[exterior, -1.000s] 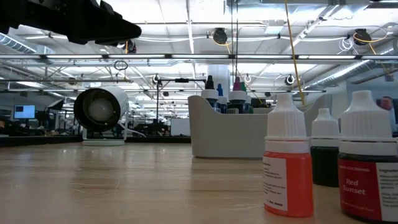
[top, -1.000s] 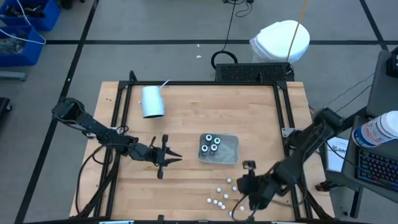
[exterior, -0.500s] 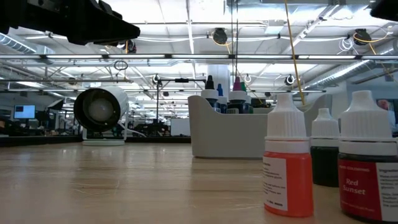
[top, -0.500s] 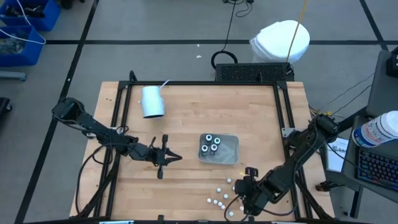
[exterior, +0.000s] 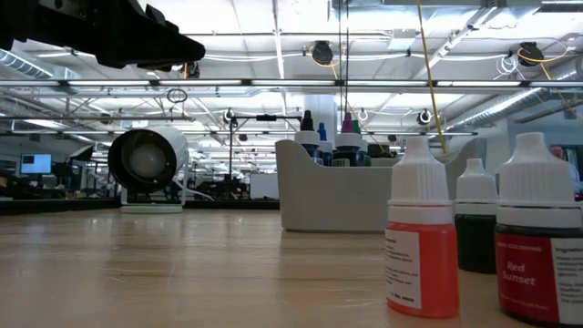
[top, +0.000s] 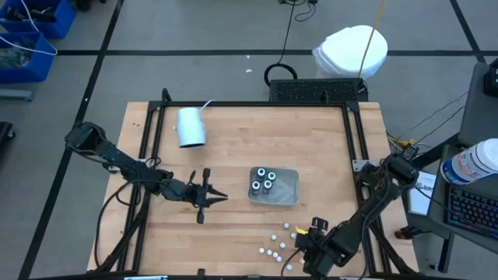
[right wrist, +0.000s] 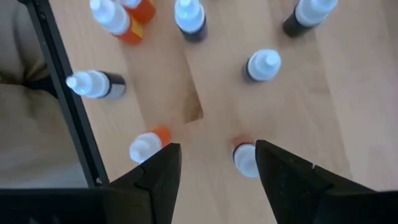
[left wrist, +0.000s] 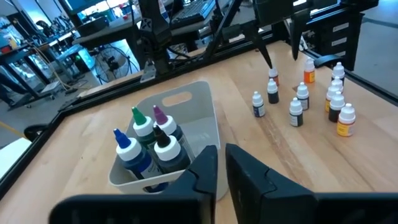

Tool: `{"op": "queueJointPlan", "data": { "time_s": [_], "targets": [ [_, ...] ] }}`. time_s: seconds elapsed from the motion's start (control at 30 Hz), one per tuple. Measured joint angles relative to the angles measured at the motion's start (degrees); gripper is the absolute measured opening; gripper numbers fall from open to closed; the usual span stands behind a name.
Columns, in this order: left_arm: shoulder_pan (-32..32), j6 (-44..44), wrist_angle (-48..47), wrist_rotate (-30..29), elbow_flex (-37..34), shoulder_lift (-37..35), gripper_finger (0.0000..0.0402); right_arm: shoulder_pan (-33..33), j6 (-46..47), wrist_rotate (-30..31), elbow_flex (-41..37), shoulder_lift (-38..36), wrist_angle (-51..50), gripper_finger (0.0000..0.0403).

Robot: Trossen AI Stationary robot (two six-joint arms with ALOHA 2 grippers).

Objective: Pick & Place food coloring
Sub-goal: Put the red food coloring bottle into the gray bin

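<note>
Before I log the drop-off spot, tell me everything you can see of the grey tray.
The tray is a translucent grey, plastic-looking rectangular bin with rounded corners and a handle slot in one wall. It sits flat, upright on the wooden table near the middle. Four dropper bottles stand bunched at one side; the rest is bare. No gripper touches it.

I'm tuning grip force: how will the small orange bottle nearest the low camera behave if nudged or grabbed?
The orange bottle stands tall on a narrow base, so a sideways nudge would probably tip it. Its round body would then likely roll. The smooth labelled side may slip between fingers; the tapered white cap offers poor purchase.
</note>
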Motion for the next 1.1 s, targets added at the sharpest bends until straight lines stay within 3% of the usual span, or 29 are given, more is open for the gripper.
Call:
{"op": "queueJointPlan", "data": {
  "time_s": [0.47, 0.9, 1.1],
  "targets": [
    [0.0, 0.54, -0.24, 0.0, 0.0, 0.0, 0.0062, 1.01, 4.18, 3.4, -0.09, -0.09, -4.82, 0.0194],
    [-0.02, 0.02, -0.89, 0.0, 0.0, 0.0, 0.0063, 0.94, 6.29, 3.04, -5.17, -0.11, -0.69, 0.0194],
    [-0.01, -1.42, -1.73, 0.0, 0.0, 0.0, 0.0063, 0.91, 6.22, 2.72, -5.88, -0.11, 0.97, 0.016]
  ]
}}
